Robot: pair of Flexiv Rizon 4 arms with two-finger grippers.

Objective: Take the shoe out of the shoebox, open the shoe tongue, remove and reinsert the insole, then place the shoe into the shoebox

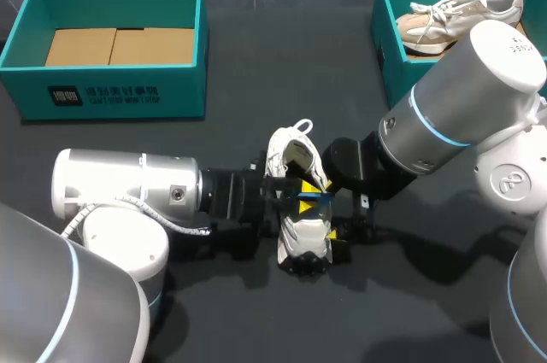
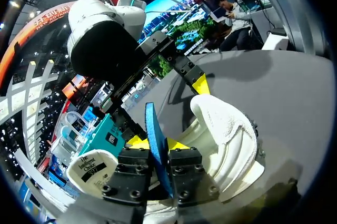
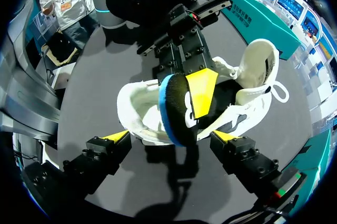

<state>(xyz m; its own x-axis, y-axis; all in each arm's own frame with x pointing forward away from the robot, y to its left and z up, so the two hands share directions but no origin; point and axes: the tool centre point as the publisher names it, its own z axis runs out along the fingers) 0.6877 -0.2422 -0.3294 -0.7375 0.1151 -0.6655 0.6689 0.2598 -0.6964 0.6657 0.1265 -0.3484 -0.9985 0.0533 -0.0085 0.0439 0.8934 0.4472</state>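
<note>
Dark desk [image 1: 282, 64] carrying three things.
The left shoebox [image 1: 111, 94] and right shoebox [image 1: 395, 64], both teal, stand at its far corners, well apart; a white shoe [image 1: 301, 242] lies in the middle, nearer the front.

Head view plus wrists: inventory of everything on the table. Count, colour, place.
teal cardboard shoebox: 1, teal with a brown cardboard floor, far left of the table, nothing in it
second teal shoebox: 1, teal, far right
beige and white laced sneaker: 1, beige and white, inside the second teal shoebox
white laced shoe: 1, white, middle of the table, between the two grippers
blue foam insole: 1, blue, rising out of the white laced shoe's opening
left gripper: 1, yellow tips, shut on the blue foam insole
right gripper: 1, yellow tips, at the shoe's other side
</note>
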